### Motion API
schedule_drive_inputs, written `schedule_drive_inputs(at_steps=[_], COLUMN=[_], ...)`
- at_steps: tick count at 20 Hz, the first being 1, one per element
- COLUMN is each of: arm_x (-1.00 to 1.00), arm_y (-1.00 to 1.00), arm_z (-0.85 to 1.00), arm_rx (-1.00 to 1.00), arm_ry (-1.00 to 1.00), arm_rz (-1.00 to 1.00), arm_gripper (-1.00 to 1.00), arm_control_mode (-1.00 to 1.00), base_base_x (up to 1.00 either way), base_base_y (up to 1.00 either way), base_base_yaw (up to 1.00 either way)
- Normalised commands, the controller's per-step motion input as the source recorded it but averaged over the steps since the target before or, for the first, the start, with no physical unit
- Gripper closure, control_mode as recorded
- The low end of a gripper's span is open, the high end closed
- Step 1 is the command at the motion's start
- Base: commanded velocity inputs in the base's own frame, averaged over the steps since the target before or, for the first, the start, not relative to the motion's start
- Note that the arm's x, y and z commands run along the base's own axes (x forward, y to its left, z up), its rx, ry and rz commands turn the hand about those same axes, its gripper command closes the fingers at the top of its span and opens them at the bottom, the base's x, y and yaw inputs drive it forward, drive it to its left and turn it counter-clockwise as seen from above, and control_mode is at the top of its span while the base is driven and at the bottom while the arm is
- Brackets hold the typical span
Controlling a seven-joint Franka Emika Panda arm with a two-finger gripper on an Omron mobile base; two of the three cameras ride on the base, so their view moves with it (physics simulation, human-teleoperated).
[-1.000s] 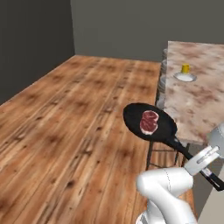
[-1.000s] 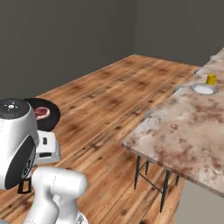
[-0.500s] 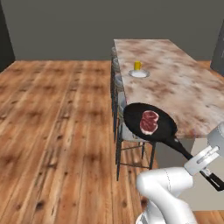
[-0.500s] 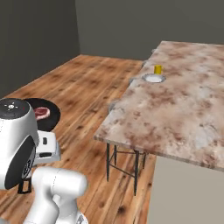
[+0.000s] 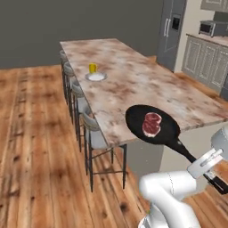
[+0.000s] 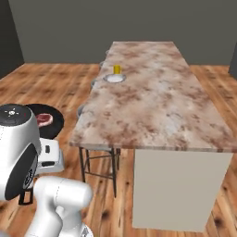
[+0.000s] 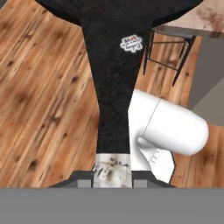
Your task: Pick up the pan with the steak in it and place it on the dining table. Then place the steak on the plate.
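The pincer [image 5: 213, 176] pinches the stiff pan [image 5: 152, 124] by its handle end, nose-heavy beside the worktop [image 5: 133, 84], its steak [image 5: 151, 124] liable to slide.

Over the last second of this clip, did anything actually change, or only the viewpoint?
Mainly the viewpoint: the base drove and turned, so the long marbled stone dining table now lies ahead, its white plate and yellow cup still on it. The gripper stayed shut on the round black frying pan, carried level, red-pink steak still inside.
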Motion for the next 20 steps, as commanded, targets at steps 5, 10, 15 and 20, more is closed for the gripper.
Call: schedule_drive_inputs(at_steps=[5,10,15,20], arm_x=[0.0,0.0,0.0,0.0], arm_y=[0.0,0.0,0.0,0.0], arm_z=[0.0,0.0,0.0,0.0], arm_rx=[0.0,0.0,0.0,0.0], arm_ry=[0.0,0.0,0.0,0.0], arm_rz=[0.0,0.0,0.0,0.0], arm_gripper=[1.0,1.0,1.0,1.0], arm_control_mode=[1.0,1.0,1.0,1.0], base_base_x=[-0.07,-0.01,0.0,0.1], base_base_y=[0.28,0.99,1.0,1.0], base_base_yaw=[-0.22,-0.03,-0.01,-0.02])
